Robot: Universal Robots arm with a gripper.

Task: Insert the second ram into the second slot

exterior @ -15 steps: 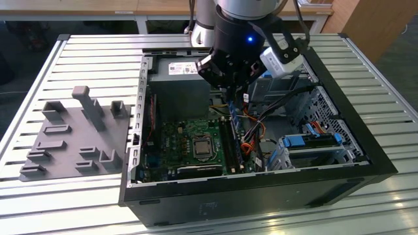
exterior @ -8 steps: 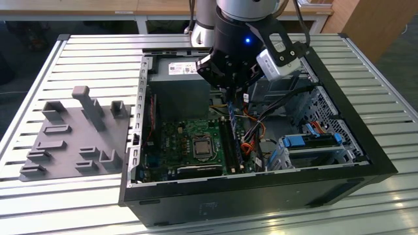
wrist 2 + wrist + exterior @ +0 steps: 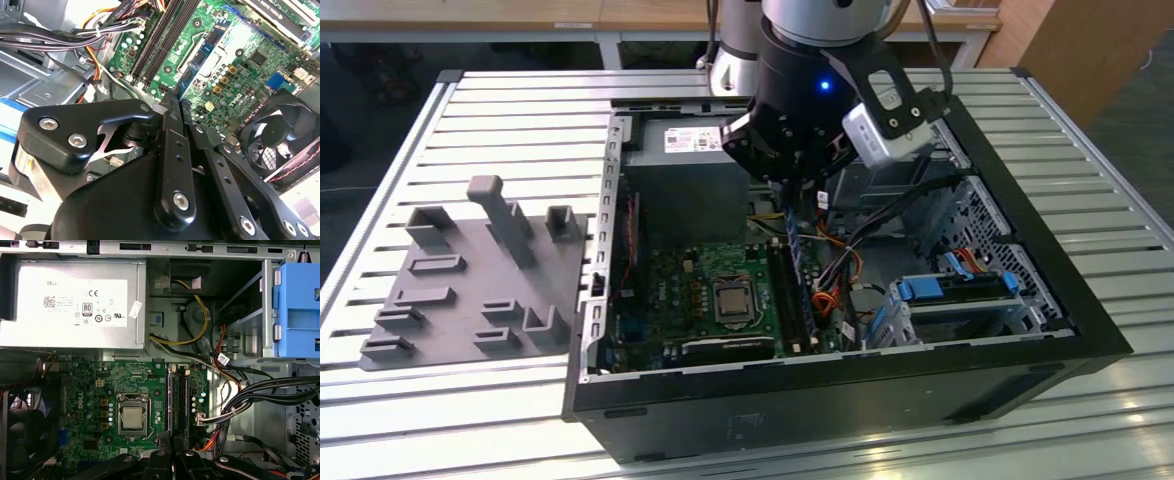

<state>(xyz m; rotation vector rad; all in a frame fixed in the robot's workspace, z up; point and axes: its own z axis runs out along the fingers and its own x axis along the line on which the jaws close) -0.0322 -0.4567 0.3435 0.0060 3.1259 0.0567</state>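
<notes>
- The gripper (image 3: 178, 98) hangs over the open computer case (image 3: 854, 375) and reaches down toward the motherboard (image 3: 100, 385). We see its fingers (image 3: 170, 140) drawn narrow, almost together at the tips.
- Between those tips we make out the second ram (image 3: 170, 400). In the first wrist view it is edge-on, a thin pale strip running from the fingertips toward the power supply (image 3: 70, 305). The jaws look closed on it.
- The strip lies parallel to the dark memory slots (image 3: 182, 400) and just beside them, on the side of the processor socket (image 3: 132, 417). We cannot tell whether it already sits in a slot or is held just above the board.
- A black fan (image 3: 280, 135) sits at the edge of the board, on the far side of the socket from the slots.
- A bundle of black cables (image 3: 260, 395) passes on the other side of the slots, away from the socket. A bright-blue drive-bay clip (image 3: 300, 310) stands beyond it.
- In the exterior view, a grey fixture (image 3: 467, 290) with upright posts lies on the slatted table (image 3: 507, 110). It is to the exterior view's left of the case, well apart from the gripper.
</notes>
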